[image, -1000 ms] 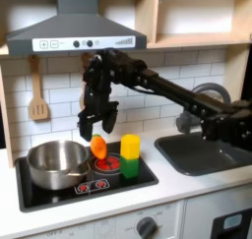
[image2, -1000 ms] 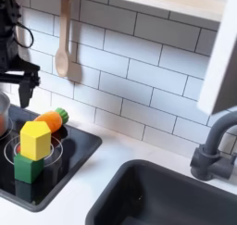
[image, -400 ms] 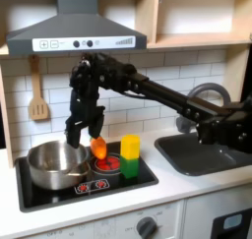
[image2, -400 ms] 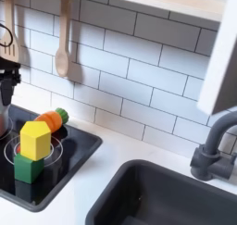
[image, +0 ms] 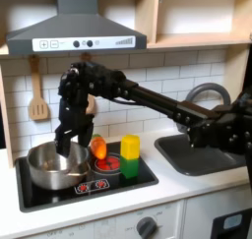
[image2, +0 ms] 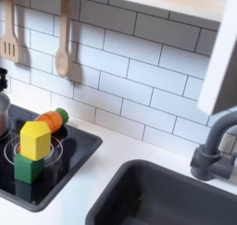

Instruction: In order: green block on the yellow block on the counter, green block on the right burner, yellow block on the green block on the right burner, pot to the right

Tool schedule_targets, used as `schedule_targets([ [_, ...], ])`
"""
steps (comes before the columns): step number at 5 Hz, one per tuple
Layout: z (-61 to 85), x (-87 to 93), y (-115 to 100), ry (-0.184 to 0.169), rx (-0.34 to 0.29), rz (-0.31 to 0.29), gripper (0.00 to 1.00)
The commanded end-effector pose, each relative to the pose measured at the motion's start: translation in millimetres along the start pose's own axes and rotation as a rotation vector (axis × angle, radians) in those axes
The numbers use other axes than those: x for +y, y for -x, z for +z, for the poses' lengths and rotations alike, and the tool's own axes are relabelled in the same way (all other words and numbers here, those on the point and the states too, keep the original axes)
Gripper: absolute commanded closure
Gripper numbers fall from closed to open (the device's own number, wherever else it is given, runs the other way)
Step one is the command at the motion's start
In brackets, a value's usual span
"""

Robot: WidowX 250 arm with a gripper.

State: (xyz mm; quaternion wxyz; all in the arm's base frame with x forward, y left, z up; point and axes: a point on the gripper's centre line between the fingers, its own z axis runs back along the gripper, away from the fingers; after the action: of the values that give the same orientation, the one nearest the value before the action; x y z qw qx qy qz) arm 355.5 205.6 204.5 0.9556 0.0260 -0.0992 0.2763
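The pot (image: 57, 163) is sitting on the black hob at the first exterior view's left, and your gripper (image: 63, 145) is hanging just above its far rim, fingers pointing down and spread apart. The yellow block (image: 130, 147) is resting on top of the green block (image: 131, 167), and the pair is standing on the right burner (image2: 48, 156), whose pale rings are showing in the second exterior view. An orange-and-green toy (image: 99, 149) is leaning just beside the stack, between it and the pot. The pale surface (image: 177, 189) is running past the hob toward the dark sink (image: 207, 152).
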Motion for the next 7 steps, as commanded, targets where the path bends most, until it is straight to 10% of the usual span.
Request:
schedule_targets([
  [1, 0.0, 13.8, 1, -0.005, -0.003, 0.034, 0.0],
  [7, -51.1, 5.4, -18, -0.085, 0.079, 0.043, 0.0],
])
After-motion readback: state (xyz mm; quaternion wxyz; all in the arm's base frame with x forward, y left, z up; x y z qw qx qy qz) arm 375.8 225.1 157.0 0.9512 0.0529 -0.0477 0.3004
